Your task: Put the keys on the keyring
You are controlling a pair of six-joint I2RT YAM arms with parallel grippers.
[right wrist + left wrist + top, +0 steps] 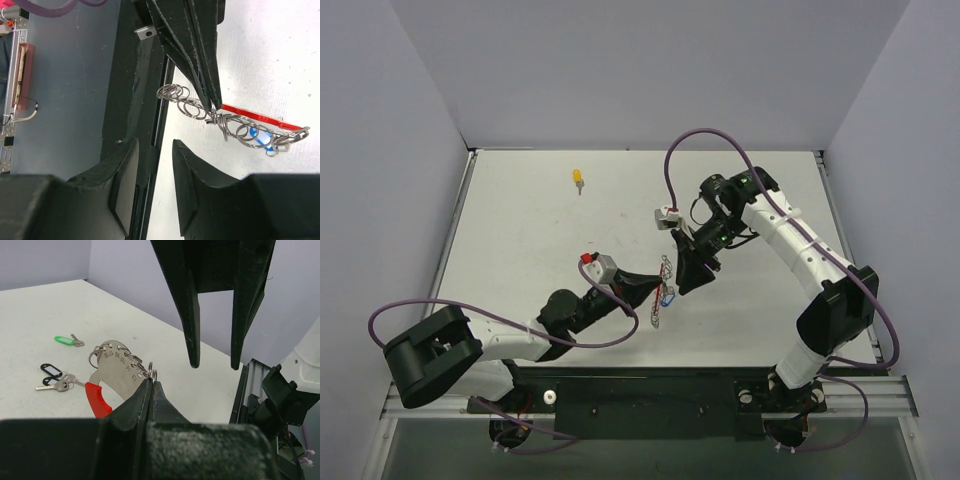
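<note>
The keyring (116,365) is a silver plate with a red arc (97,399) and several small wire rings. My left gripper (151,381) is shut on one of those rings and holds the keyring above the table. In the right wrist view the keyring (250,116) hangs from the left fingertips (214,102), with a blue tag (257,137) among its rings. My right gripper (152,146) is open and empty, close beside the keyring (665,290); its fingers (192,305) hang just beyond it. A green-tagged key (65,340) and black-tagged keys (51,374) lie on the table. A yellow-tagged key (578,180) lies far back.
The white table (520,250) has lilac walls at the back and sides. A black rail (650,390) runs along the near edge, also seen in the right wrist view (145,90). Purple cables (710,140) loop over both arms.
</note>
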